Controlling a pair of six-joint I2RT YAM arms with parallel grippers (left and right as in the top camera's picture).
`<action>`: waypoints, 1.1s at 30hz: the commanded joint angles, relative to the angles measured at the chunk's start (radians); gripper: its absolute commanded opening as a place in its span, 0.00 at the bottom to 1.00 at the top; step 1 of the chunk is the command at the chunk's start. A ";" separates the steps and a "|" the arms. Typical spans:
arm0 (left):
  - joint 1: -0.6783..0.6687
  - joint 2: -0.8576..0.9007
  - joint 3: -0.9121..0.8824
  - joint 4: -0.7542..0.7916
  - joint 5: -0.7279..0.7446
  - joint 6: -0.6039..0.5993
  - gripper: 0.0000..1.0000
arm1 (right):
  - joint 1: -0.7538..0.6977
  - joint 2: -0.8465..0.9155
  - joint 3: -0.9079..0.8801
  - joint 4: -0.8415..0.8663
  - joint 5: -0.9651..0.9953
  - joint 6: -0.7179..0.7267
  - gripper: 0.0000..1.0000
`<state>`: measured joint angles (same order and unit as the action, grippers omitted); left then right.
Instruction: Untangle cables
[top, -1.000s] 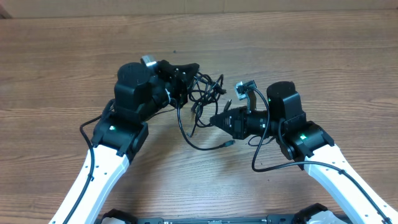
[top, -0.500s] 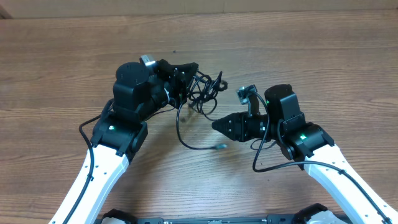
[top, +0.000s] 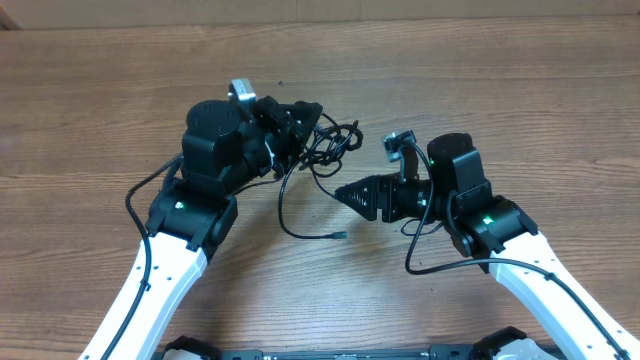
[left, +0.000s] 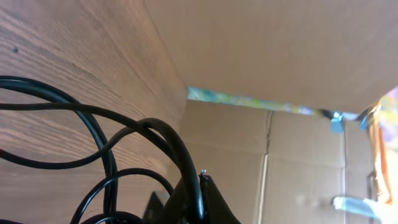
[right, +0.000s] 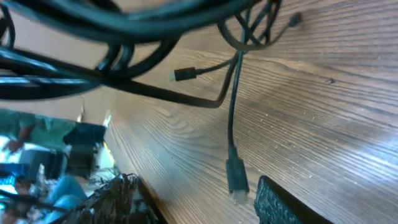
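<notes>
The cables (top: 330, 143) form a black tangle above the wooden table just right of my left gripper (top: 306, 124). In the left wrist view that gripper (left: 200, 190) is shut on one black strand, and further cable loops (left: 99, 134) spread to the left. One loose cable trails down from the tangle to a small plug (top: 340, 236). My right gripper (top: 345, 193) points left below the tangle and is open, holding nothing. In the right wrist view a plug (right: 236, 180) hangs above the table between that gripper's (right: 205, 208) spread fingers, with the cables (right: 130, 34) blurred above.
The table (top: 520, 90) is bare wood all round the arms. The right arm's own thicker black cable (top: 420, 245) loops below its wrist. Cardboard walls (left: 280, 62) stand beyond the table's far edge.
My right gripper has opened and let go of the strand it held. The loose cable's plug end has swung left in the air. The left gripper has kept hold of the tangle.
</notes>
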<state>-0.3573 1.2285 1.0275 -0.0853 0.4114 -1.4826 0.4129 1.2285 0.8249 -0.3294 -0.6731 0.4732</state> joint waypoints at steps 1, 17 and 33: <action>0.011 -0.013 0.021 0.007 0.016 0.192 0.04 | -0.042 -0.047 0.020 0.014 -0.010 0.141 0.61; 0.009 -0.013 0.021 -0.014 0.144 0.564 0.04 | -0.117 -0.072 0.020 0.280 -0.146 0.687 0.53; -0.037 -0.013 0.021 0.011 0.166 0.676 0.04 | -0.076 -0.036 0.020 0.276 -0.076 0.706 0.15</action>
<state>-0.3851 1.2285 1.0275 -0.0879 0.5583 -0.8490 0.3248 1.1740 0.8268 -0.0547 -0.7689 1.1797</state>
